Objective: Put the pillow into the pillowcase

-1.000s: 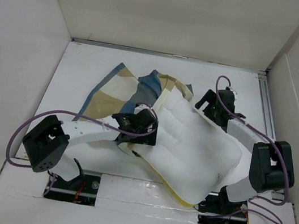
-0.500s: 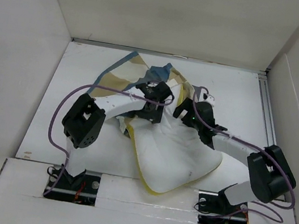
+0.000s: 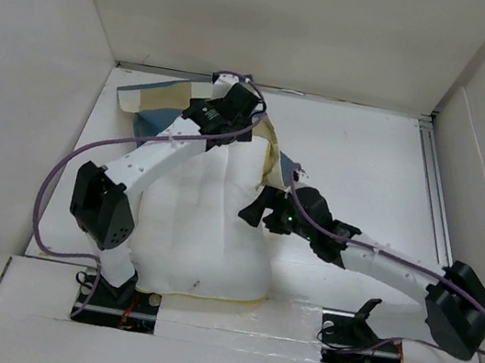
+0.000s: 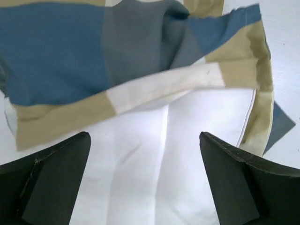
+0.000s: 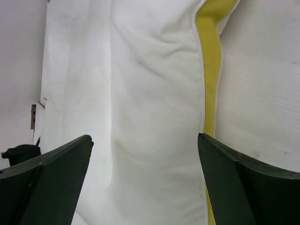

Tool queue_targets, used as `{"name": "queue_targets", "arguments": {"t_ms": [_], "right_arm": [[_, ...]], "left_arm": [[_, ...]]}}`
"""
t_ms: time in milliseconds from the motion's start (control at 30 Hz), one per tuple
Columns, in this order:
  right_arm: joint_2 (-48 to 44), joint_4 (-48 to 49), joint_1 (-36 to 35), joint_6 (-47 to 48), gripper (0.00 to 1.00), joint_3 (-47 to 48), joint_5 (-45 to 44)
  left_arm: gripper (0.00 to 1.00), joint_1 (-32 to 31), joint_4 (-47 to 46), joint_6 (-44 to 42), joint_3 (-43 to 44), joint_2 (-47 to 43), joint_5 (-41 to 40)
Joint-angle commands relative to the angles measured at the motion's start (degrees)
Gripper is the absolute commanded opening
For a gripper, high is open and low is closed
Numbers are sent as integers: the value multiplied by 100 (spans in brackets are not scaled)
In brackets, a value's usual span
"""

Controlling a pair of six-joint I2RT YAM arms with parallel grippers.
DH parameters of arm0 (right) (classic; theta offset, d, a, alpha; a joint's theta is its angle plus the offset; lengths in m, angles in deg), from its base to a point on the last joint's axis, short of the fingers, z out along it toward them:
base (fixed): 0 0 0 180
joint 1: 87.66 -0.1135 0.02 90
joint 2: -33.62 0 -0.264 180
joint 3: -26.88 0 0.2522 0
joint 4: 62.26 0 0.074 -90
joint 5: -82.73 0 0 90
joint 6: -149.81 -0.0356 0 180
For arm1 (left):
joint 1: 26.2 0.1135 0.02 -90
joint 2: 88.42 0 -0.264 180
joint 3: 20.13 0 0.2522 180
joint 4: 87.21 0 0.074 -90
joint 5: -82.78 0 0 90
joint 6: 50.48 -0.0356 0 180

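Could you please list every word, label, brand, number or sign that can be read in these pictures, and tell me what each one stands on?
None: no word, label, brand, number or sign can be read in any view.
The pillow is plain white with a yellow edge and shows no tag.
The pillowcase shows only blue, tan and cream checks, with no print.

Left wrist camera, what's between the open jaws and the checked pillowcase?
Only the pillow: its white quilted face fills the stretch up to the pillowcase hem, seen in the left wrist view.
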Motion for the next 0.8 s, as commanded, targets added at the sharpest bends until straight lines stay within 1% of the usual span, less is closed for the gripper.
{"name": "queue_targets", "arguments": {"t_ms": [0,33,67,100,133,167,200,233,267,300,333,367,400,433,467,500,533,567,600,667,733,767], "right_arm": [[-658,-366,185,317,99,-204,-520],[-764,-366,438,414,99,-257,-521],[-895,-366,571,702,99,-309,-521],[-896,-279,712,853,99,-310,-599],[-896,-191,1027,967,99,-258,-652],[-827,10,1239,1151,99,-196,-653],[-582,151,1449,1205,99,-117,-653],[-397,318,1913,1284,99,75,-444],[-169,537,2144,1380,99,199,-225],[381,948,2337,1651,99,365,74],[674,1031,2496,1784,99,584,677],[964,1031,2706,1934,99,1074,900],[1524,1284,2761,2187,99,1296,1164],[1790,1356,2761,2321,99,1533,1453],[2037,1435,2822,2444,99,1762,1961],[2257,1505,2823,2523,98,2138,2140],[2607,1506,2823,2646,98,2316,2246],[2732,1506,2823,2647,98,2448,2369],[2855,1506,2875,2717,98,2667,2423],[3137,1558,2875,2717,98,2836,2493],[3348,1559,2875,2717,98,3133,2607],[3566,1489,2875,2717,95,3257,2608]], "left_arm": [[100,-203,97,234,-522,-727,48],[100,-309,35,313,-881,-929,144],[100,-571,-61,410,-1085,-1340,319],[100,-748,-201,463,-1296,-1544,599],[100,-906,-594,463,-1533,-1755,759],[100,-1056,-833,516,-1979,-2027,960],[100,-1248,-1079,516,-2192,-2099,1476],[100,-1250,-1577,516,-2595,-2100,1698],[100,-1337,-1774,586,-2755,-2100,1849],[100,-1338,-1889,673,-2852,-2022,1946],[100,-1417,-1968,674,-2914,-1925,2025],[100,-1478,-1969,761,-2915,-1820,2026],[100,-1479,-1969,814,-2915,-1584,1965],[100,-1549,-1882,867,-2915,-1477,1834],[100,-1549,-1733,868,-2854,-1354,1711],[100,-1549,-1636,946,-2749,-1240,1588],[100,-1549,-1557,947,-2696,-1030,1438],[100,-1549,-1478,1034,-2643,-914,1115],[100,-1549,-1216,1035,-2477,-792,981],[100,-1549,-1021,1087,-2336,-466,674],[100,-1549,-854,1087,-2178,-273,602],[100,-1549,-853,1087,-2177,-80,524]]}}
